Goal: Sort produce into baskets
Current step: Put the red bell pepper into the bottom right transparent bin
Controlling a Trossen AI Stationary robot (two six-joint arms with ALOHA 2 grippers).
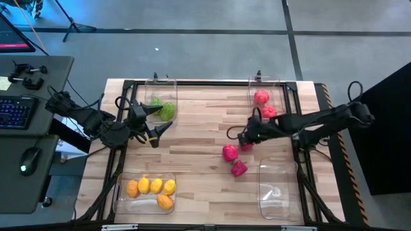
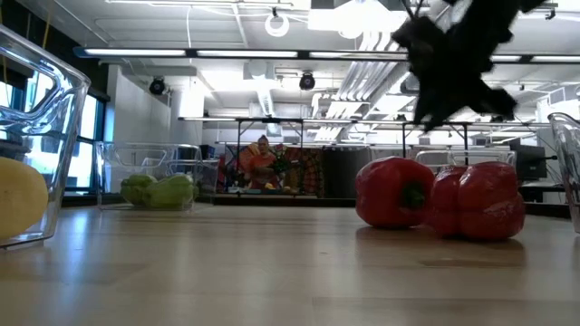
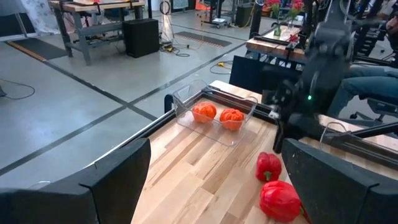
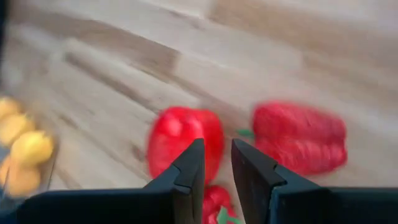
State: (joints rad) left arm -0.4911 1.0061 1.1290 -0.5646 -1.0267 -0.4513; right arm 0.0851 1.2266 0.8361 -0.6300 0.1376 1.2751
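Two red peppers point(image 1: 230, 153) point(image 1: 239, 169) lie on the table right of centre; they also show in the low view point(image 2: 391, 192) point(image 2: 476, 201). A smaller red piece point(image 1: 246, 146) lies under my right gripper point(image 1: 232, 133), which hovers above the peppers with its fingers almost together and nothing between their tips point(image 4: 217, 163). Whether it touches the small piece point(image 4: 213, 202) I cannot tell. My left gripper point(image 1: 159, 119) is open and empty next to the far-left basket point(image 1: 168, 85), which holds green pieces point(image 1: 166, 110).
The far-right basket point(image 1: 276, 85) holds red pieces point(image 1: 261, 97). The near-left basket point(image 1: 122, 204) holds yellow and orange pieces point(image 1: 156, 186). The near-right basket point(image 1: 279, 186) holds no produce. A desk with keyboard and mouse stands off the table's left. A person sits far behind.
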